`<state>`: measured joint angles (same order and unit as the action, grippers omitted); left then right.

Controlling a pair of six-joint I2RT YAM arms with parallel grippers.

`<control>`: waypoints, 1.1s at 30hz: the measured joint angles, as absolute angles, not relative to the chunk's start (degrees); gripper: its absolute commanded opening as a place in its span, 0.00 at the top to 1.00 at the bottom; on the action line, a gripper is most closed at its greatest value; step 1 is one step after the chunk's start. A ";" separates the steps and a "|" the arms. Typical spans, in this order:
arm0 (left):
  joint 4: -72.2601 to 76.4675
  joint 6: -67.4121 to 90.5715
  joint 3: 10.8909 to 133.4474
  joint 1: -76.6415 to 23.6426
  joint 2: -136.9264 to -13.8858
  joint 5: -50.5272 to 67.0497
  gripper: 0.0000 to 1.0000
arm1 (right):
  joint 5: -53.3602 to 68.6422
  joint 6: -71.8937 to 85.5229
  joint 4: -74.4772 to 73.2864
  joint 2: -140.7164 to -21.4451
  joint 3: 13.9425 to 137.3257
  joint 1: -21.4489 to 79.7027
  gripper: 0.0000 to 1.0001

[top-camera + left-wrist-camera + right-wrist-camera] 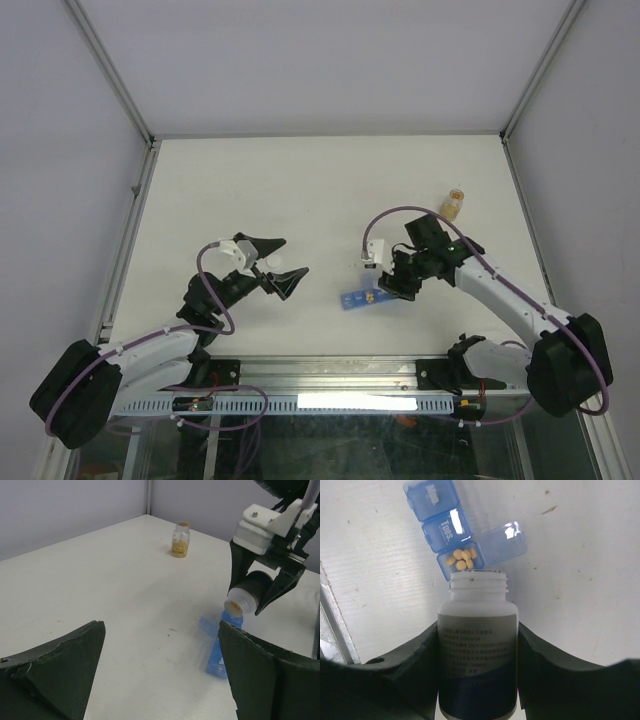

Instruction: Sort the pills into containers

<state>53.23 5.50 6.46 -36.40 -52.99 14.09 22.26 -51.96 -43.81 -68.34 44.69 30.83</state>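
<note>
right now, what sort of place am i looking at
Probably a robot lab test cell: a white table walled by plain panels on metal frame posts, the left arm and right arm bolted at its near edge, and pill props: a blue pill organiser, a white bottle, a small jar.

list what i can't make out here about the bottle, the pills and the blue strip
Right wrist view: cells of the blue strip past the open one, hidden behind the white bottle.
Right wrist view: the bottle's label print, too small and blurred.
Top view: the pills, too small to see.
Every view: how many pills are inside the bottle; its opaque wall hides them.
</note>
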 measured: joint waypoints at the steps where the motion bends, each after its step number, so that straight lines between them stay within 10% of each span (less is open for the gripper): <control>1: 53.71 5.65 6.28 -36.40 -52.95 14.26 0.01 | 24.05 -51.94 -43.03 -67.02 44.07 29.50 1.00; 15: 59.61 11.60 10.76 -39.09 -68.12 25.26 0.03 | 52.29 -36.62 -21.30 -58.50 41.93 21.02 1.00; 25: 37.17 20.32 18.48 -39.40 -55.70 14.90 0.12 | 67.94 17.82 44.80 -57.58 29.98 11.49 1.00; 33: 5.32 25.21 34.70 -39.31 -65.43 -3.36 0.23 | 66.24 25.76 52.60 -47.68 25.76 7.03 1.00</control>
